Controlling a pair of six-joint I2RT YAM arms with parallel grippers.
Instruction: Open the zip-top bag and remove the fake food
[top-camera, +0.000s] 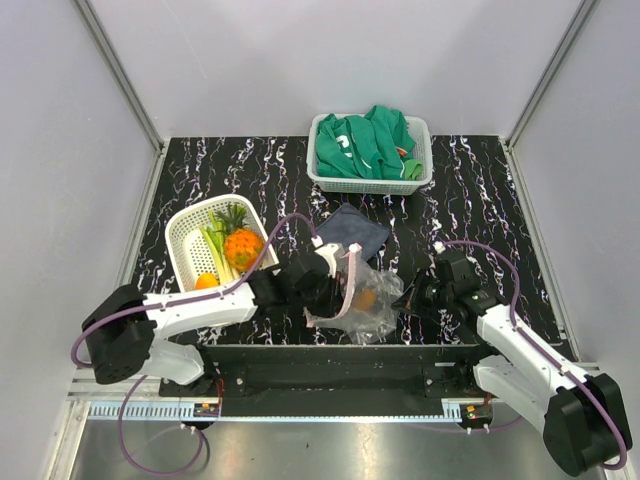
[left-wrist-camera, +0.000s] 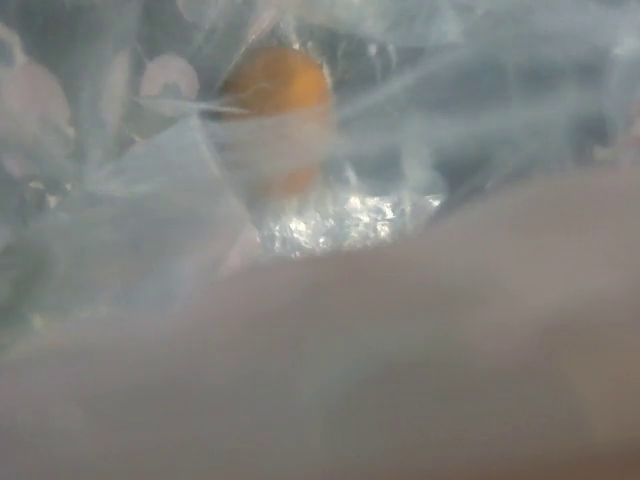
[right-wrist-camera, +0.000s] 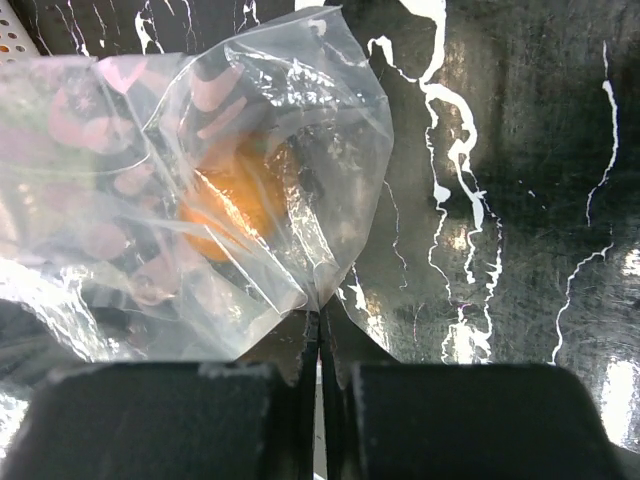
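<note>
Risk: zip-top bag corner may slip from right gripper, pinched tight on thin film | left gripper buried in bag, spread unreadable, may shove orange piece deeper

Blk marbled table w/ white walls, alu corner posts.

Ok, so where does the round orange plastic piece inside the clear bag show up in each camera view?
Top external: the round orange plastic piece sits low, just right of centre.
Left wrist: at the top, left of centre, blurred behind plastic.
Right wrist: left of centre, mid-height.
Shared landmark: the clear crinkly plastic zip-top bag wraps it in all three views.
</note>
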